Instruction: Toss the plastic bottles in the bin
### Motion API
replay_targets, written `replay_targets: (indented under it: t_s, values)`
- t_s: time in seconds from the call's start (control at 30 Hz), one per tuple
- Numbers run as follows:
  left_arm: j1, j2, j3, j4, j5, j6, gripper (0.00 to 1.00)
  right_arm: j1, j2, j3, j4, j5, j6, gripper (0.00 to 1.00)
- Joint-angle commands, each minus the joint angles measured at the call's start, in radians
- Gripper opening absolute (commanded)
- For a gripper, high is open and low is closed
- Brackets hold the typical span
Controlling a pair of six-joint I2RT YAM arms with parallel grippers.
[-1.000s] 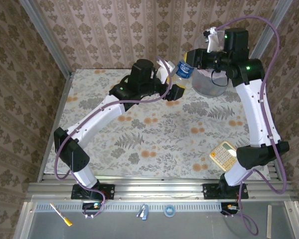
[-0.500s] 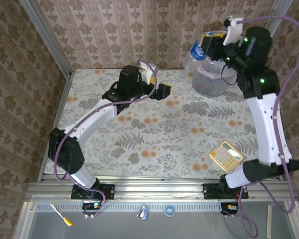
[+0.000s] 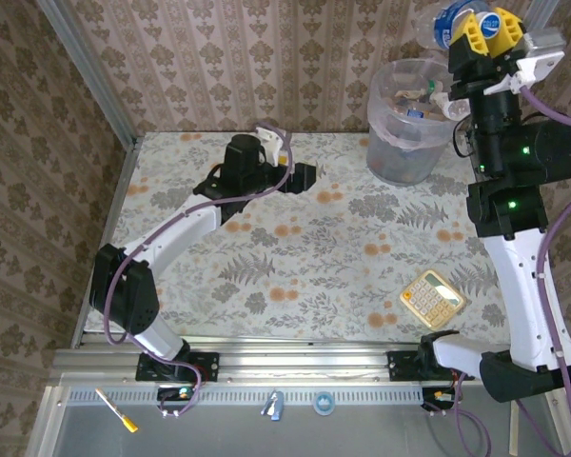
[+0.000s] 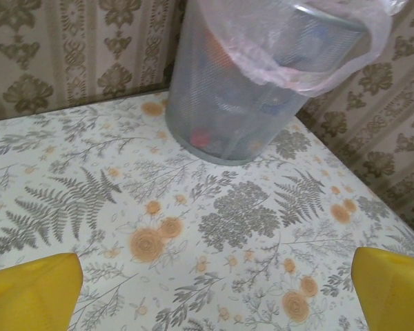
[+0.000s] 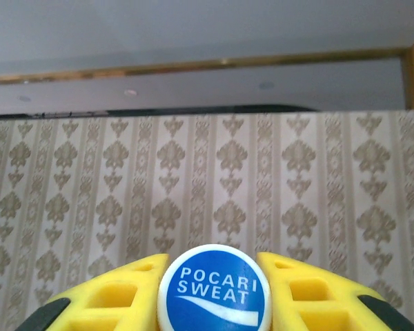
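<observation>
The right gripper (image 3: 488,29) is raised high at the far right. Its yellow fingers (image 5: 300,300) are pinched on either side of the blue cap (image 5: 214,289) of a clear bottle (image 3: 449,19). The cap reads "POCARI SWEAT" and faces the wrist camera. In the top view the bottle sits higher than the bin (image 3: 390,143), just past its far right rim; whether it hangs over the opening I cannot tell. The bin stands at the far right corner of the bench (image 3: 314,267), lined with a thin bag (image 4: 345,65), with other bottles (image 3: 414,103) inside. To its left the left gripper (image 3: 305,174) is spread wide and empty over the bench, facing the bin. A calculator (image 3: 433,297) lies near the right arm's base.
</observation>
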Motion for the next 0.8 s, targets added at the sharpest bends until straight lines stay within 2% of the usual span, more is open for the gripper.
replay_targets:
  t_s: [0.0, 0.13, 0.23, 0.3, 0.37, 0.4, 0.47, 0.5, 0.57, 0.67, 0.77]
  values:
    - [0.011, -0.033, -0.009, 0.041, -0.029, -0.031, 1.0, -0.003, -0.024, -0.012, 0.108, 0.044, -0.076, 0.04]
    - [0.016, -0.029, -0.01, 0.037, -0.034, -0.03, 1.0, -0.005, -0.016, -0.001, 0.084, 0.048, -0.093, 0.02]
    - [0.018, -0.03, -0.014, 0.031, -0.04, -0.031, 1.0, -0.014, 0.021, 0.052, -0.003, 0.082, -0.099, 0.0]
    - [0.019, -0.033, -0.015, 0.024, -0.047, -0.031, 1.0, -0.049, 0.084, 0.132, -0.13, 0.085, -0.076, 0.0]
    - [0.02, -0.034, -0.016, 0.017, -0.053, -0.031, 1.0, -0.115, 0.197, 0.282, -0.355, 0.052, -0.01, 0.02]
    - [0.02, -0.034, -0.015, 0.012, -0.057, -0.03, 1.0, -0.143, 0.281, 0.377, -0.479, 0.027, 0.025, 0.09]
    - [0.023, -0.031, -0.009, -0.004, -0.064, -0.03, 1.0, -0.179, 0.474, 0.626, -0.785, 0.013, 0.064, 0.39]
    - [0.025, -0.029, -0.008, -0.01, -0.064, -0.031, 1.0, -0.182, 0.524, 0.69, -0.862, 0.044, 0.077, 0.47]
    - [0.027, -0.03, 0.0, -0.039, -0.07, -0.03, 1.0, -0.185, 0.544, 0.669, -0.88, 0.074, 0.111, 0.77]
    - [0.035, -0.029, -0.004, -0.07, -0.075, -0.042, 1.0, -0.187, 0.549, 0.629, -0.858, 0.078, 0.112, 0.88]
    - [0.048, -0.019, -0.016, -0.082, -0.055, -0.06, 1.0, -0.187, 0.54, 0.632, -0.869, 0.067, 0.106, 0.9]
